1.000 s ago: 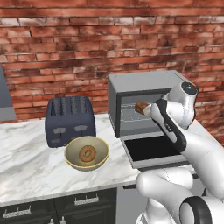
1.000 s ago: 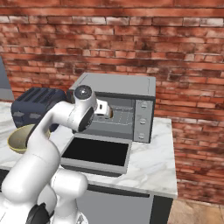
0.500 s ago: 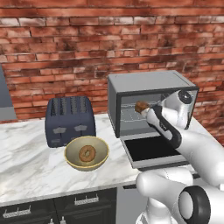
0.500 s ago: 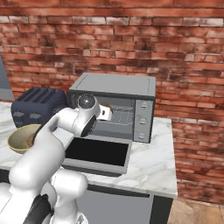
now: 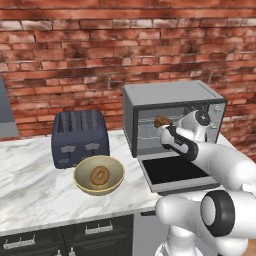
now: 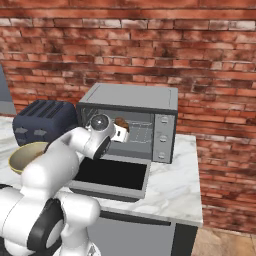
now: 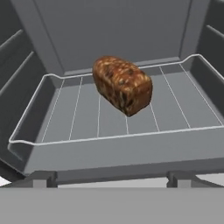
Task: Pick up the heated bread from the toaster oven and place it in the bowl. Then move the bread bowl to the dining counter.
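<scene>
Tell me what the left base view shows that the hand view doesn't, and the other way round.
Left base view alone: the dark blue slot toaster, the yellowish-tan bowl holding a brown ring doughnut, the white marble counter, and the brick wall.

Hand view alone: the wire rack in full.

Both: the brown loaf-shaped bread inside the grey toaster oven.

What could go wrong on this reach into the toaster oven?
1. The heated bread lies skewed on the wire rack; the open gripper may close on a corner and push it deeper.
2. The bowl already holds a doughnut, so the bread may land on it and sit unstable.
</scene>
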